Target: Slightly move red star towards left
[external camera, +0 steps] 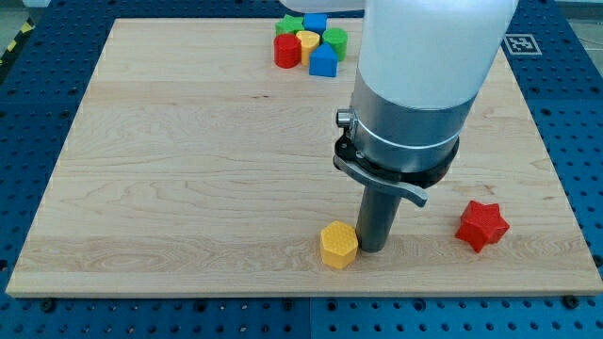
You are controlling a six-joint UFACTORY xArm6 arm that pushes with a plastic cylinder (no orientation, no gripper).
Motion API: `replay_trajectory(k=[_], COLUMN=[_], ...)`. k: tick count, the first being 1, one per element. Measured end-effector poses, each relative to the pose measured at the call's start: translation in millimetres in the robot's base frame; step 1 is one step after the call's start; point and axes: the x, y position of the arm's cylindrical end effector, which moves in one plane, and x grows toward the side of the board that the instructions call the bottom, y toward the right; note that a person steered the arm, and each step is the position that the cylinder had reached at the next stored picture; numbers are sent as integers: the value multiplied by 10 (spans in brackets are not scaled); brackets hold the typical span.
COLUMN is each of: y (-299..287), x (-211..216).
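My tip (371,249) rests on the wooden board (188,169) near the view's bottom, touching or just beside the yellow hexagonal block (338,245) on its right (it has no jaws and clamps nothing). The red star (482,225) lies apart to the view's right. Other blocks cluster (309,42) at the top.
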Motion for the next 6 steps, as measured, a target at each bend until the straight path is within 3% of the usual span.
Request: replay_trajectory(k=[2,6], y=[112,1091], x=[76,417])
